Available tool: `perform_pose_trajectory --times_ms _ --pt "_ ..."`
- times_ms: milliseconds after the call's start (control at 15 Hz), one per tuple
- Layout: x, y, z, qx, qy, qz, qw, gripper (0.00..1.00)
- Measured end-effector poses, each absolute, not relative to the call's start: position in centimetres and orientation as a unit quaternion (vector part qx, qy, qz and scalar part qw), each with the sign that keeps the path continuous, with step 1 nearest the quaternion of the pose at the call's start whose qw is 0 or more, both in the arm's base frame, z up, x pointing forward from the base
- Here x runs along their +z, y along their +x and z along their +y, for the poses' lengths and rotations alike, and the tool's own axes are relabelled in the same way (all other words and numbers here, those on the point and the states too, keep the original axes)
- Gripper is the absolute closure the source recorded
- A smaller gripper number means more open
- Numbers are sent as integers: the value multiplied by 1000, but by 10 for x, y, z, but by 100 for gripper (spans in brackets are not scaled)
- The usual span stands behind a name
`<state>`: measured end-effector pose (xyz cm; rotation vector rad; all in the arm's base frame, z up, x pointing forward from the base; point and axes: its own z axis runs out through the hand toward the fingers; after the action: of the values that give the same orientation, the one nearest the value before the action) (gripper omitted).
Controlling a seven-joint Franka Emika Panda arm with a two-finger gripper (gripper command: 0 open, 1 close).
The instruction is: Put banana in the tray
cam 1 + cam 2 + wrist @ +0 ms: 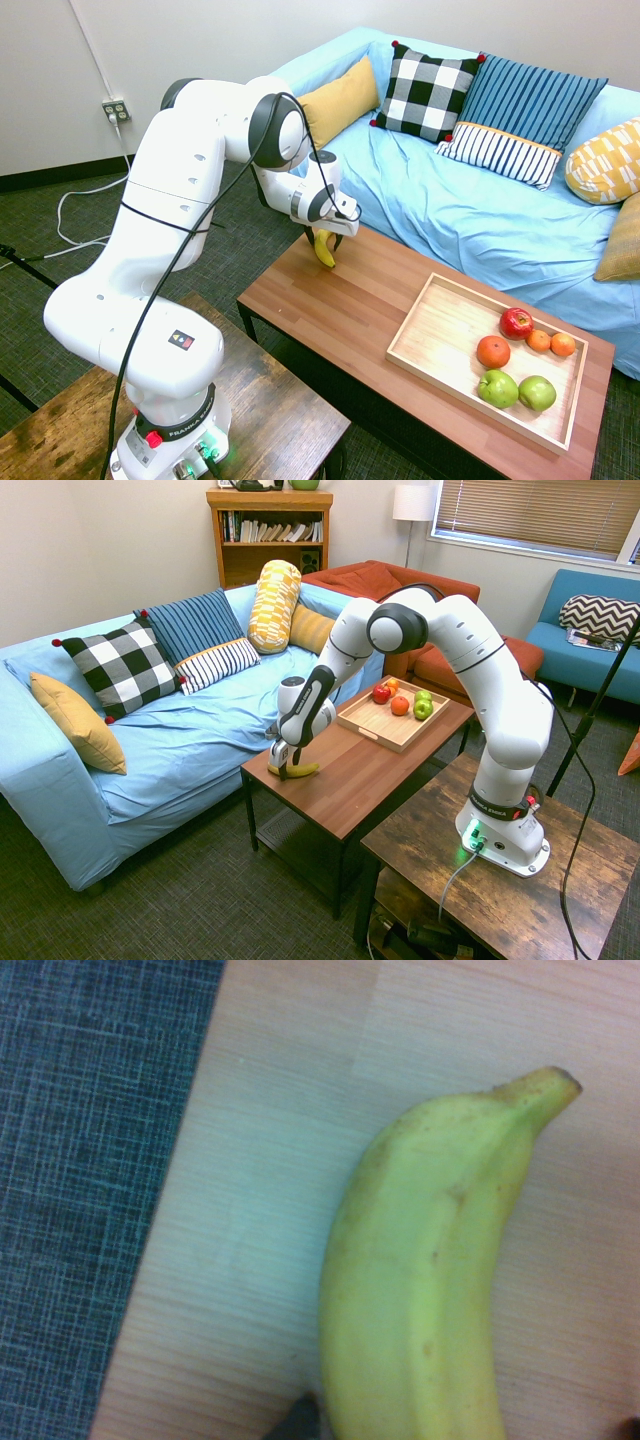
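Banana, long axis across tabletop, one tip toward the robot's base, pincer wide astride it

A light-blue covered sofa, lined with patterned cushions, runs along one long edge of the reddish-brown tabletop, against a pale wall. Dark carpet covers the floor. Beyond stand a wooden bookcase, a white-shaded lamp, a rust-red sofa and a teal sofa under a window with lowered blinds.
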<state>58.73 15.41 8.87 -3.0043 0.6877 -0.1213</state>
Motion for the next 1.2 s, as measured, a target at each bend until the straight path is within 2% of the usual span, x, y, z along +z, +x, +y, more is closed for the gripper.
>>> perform_pose_trajectory --times_ms 733,1200 --pt "95 602 150 -22 -972 235 10 100" --pt "187 634 106 -60 -953 298 2 100"
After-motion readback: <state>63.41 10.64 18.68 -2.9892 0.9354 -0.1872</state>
